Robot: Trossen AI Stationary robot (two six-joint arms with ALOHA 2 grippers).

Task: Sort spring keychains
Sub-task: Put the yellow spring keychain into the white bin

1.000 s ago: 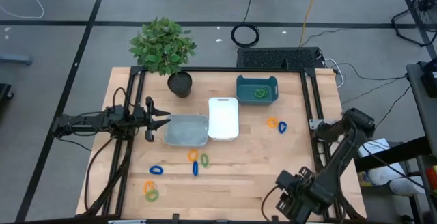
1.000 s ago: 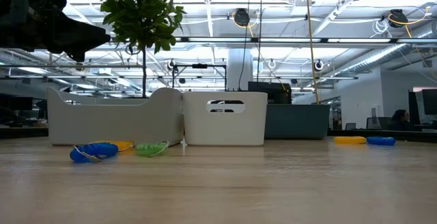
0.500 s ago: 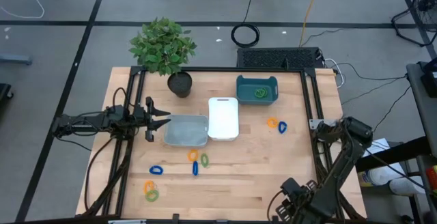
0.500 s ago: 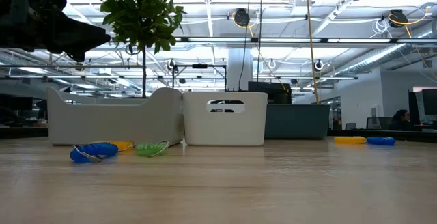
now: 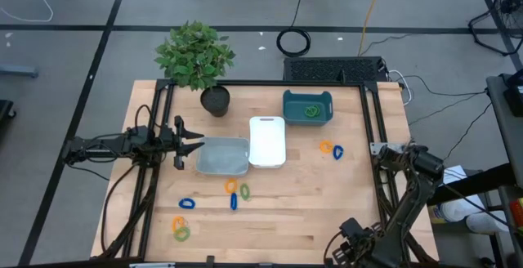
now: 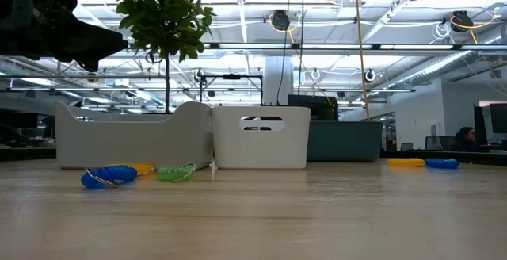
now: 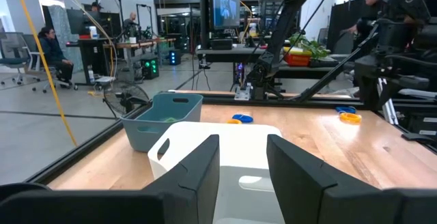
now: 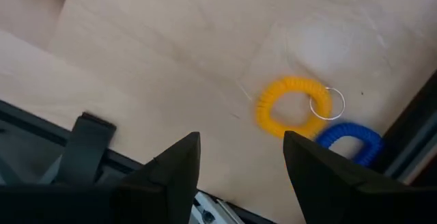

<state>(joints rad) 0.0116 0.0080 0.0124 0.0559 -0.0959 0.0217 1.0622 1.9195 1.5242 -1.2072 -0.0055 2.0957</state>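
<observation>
Right gripper [image 8: 239,162] open and empty near the table's front-right corner; left gripper [image 5: 189,144] parted, empty, at left edge beside grey tray [image 5: 222,156]; orange keychain [image 5: 325,146] lies toward the right edge touching blue keychain [image 5: 338,152]; approach straight down, pinch orange coil alone.

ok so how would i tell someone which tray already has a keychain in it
Start at the potted plant at the table's far edge, then look along that edge toward the right arm's side. The teal tray sits there, apart from the two pale trays in the middle of the table. It is the only dark, blue-green tray, and a green coiled keychain lies inside it.
</observation>
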